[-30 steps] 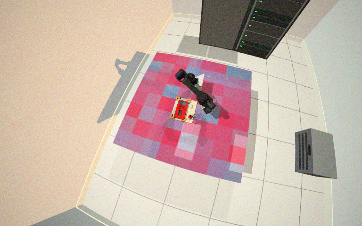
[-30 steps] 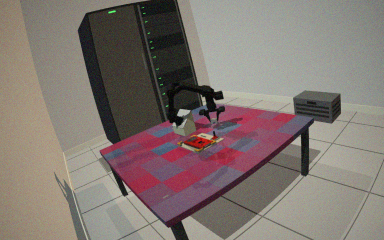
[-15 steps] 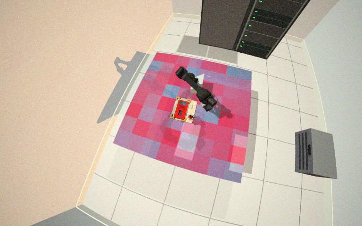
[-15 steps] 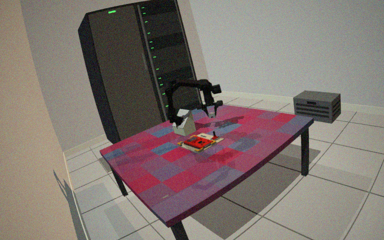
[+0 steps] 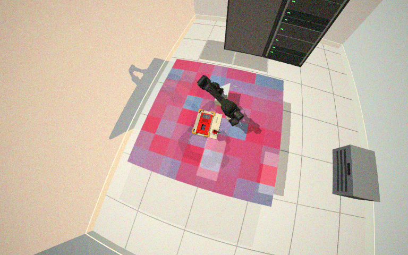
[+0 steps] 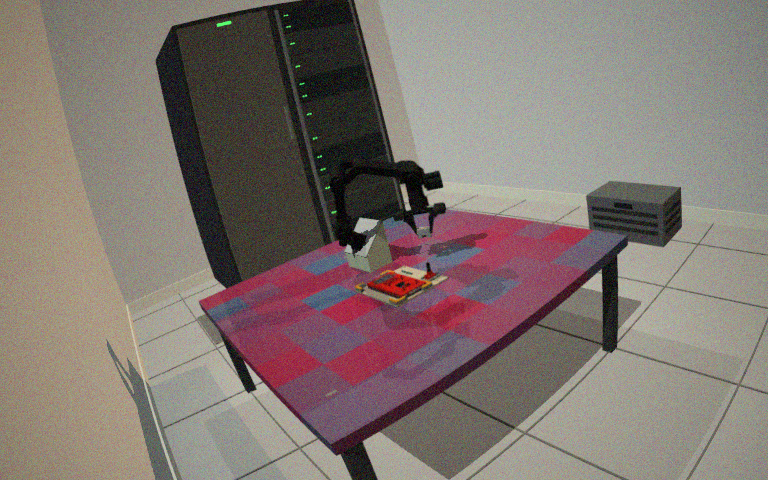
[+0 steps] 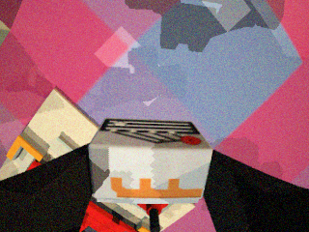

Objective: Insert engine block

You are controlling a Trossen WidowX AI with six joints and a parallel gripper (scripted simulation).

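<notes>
Pinching the engine block (image 6: 423, 232) (image 7: 152, 166) now, firmly between the two fingers of the gripper (image 5: 235, 120) (image 6: 422, 233) (image 7: 149, 153)! Holding it up off the patchwork table (image 5: 234, 150) (image 6: 283, 362) (image 7: 261, 63), out to the side of the car body (image 5: 203, 123) (image 6: 396, 284) (image 7: 103, 219) and well out of the opening. Showing in the wrist view: black slats across the top, a red dot near one corner, an orange toothed mark along the pale side. Looking close to level there, too.

Lying flat below, the red car body, framed by orange corners on a cream board (image 5: 218, 118) (image 6: 441, 274) (image 7: 58, 116). Standing up from that same board, a red piece with a black knob (image 5: 214, 131) (image 6: 429, 273) (image 7: 154, 213). Reaching across from beside the little pale house (image 5: 225, 90) (image 6: 370, 254), a bent black arm (image 5: 216, 93) (image 6: 373, 168). Impossible to tell from here whether the slot side faces the rib.
</notes>
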